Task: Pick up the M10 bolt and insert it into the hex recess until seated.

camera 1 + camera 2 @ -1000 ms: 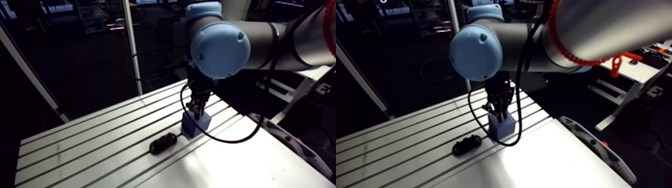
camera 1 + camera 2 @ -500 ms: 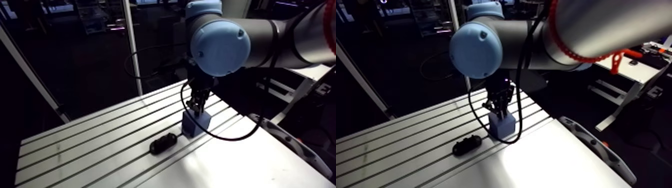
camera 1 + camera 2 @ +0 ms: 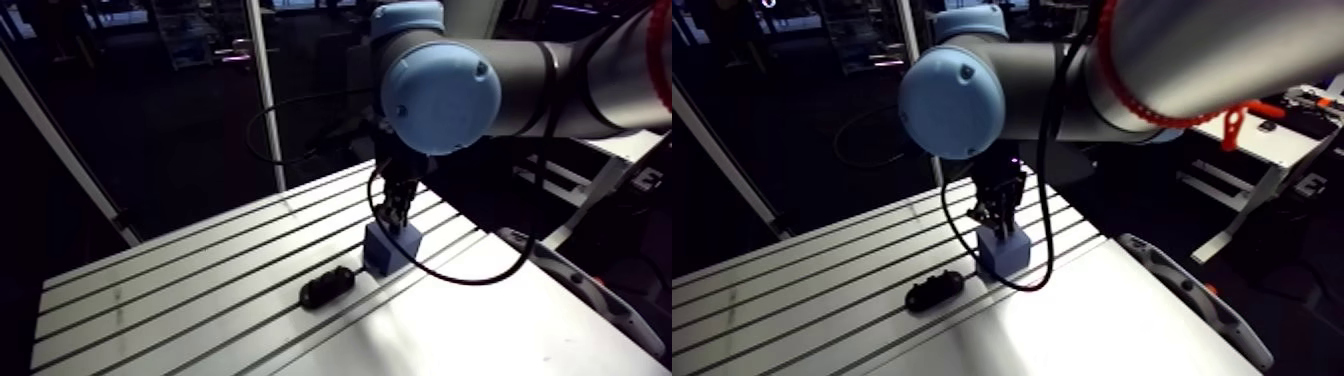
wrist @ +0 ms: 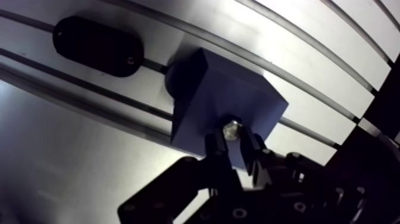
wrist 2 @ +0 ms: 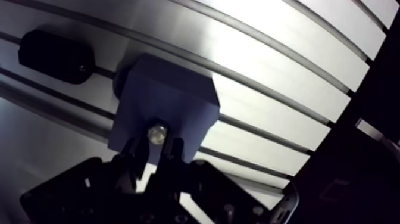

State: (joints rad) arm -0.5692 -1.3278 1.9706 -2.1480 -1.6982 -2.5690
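A blue block (image 4: 226, 107) stands on the slotted aluminium table (image 3: 180, 290). In the wrist view the shiny round end of the M10 bolt (image 4: 231, 128) shows over the block's top face, right between my fingertips. My gripper (image 4: 233, 142) is directly above the block, its dark fingers (image 4: 213, 147) closed in on the bolt from both sides. How deep the bolt sits in the block's recess is hidden. In the arm view the gripper (image 3: 396, 212) hangs just over the block (image 3: 390, 250).
A black oblong part (image 4: 98, 46) lies on the table slots a short way beside the block, also seen in the arm view as the black part (image 3: 326, 287). A grey teach pendant hangs at the table's right edge.
The wrist and gripper have shifted slightly upward over the block, and the hanging cable loop has swung. Block and black part have not moved.
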